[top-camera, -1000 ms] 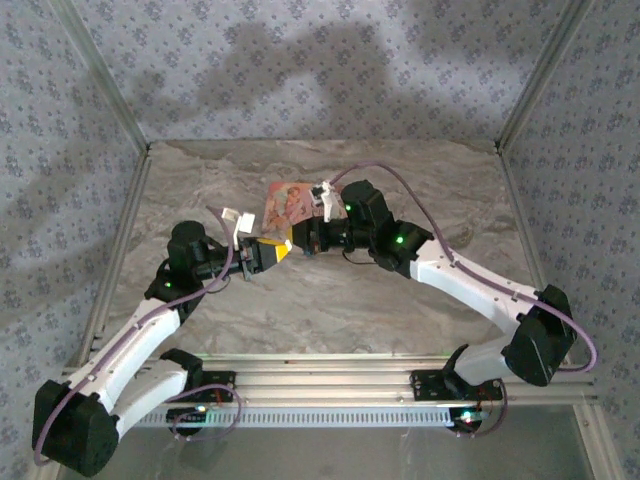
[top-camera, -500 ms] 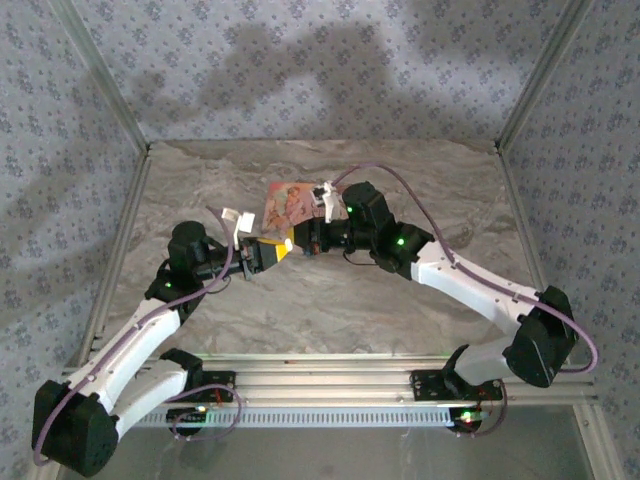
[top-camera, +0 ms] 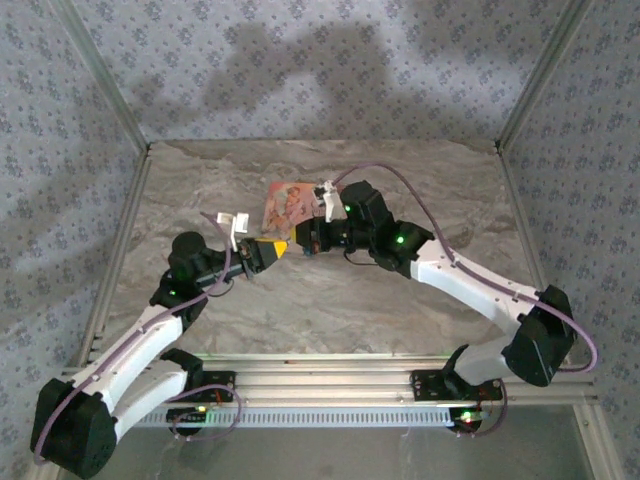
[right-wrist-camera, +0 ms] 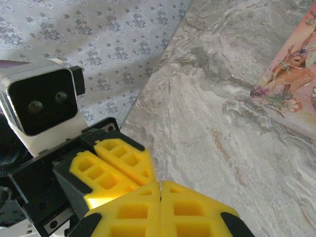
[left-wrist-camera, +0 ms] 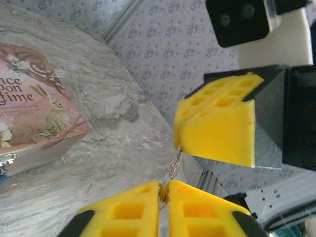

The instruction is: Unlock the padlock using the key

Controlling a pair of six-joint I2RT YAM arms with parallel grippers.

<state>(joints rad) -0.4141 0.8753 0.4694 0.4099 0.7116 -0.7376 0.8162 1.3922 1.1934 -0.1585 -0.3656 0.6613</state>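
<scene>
Overhead, left gripper [top-camera: 279, 248] and right gripper [top-camera: 301, 245] are being held tip to tip beside the box [top-camera: 288, 203]. Left wrist: key chain [left-wrist-camera: 173, 165] is being pinched by both; padlock too small to tell. Right wrist: right pads are being pressed together; one grip is best kept until the other is sure.

Lettering noted on the box lid [left-wrist-camera: 35, 106], pink, with a hare painted on it, seen from the left wrist view. We read dark serif letters in three stacked lines, each cut by the frame's left edge: "nce", below it "pon", below that "time". From the top external and right wrist views, we cannot make out the lid's print.
</scene>
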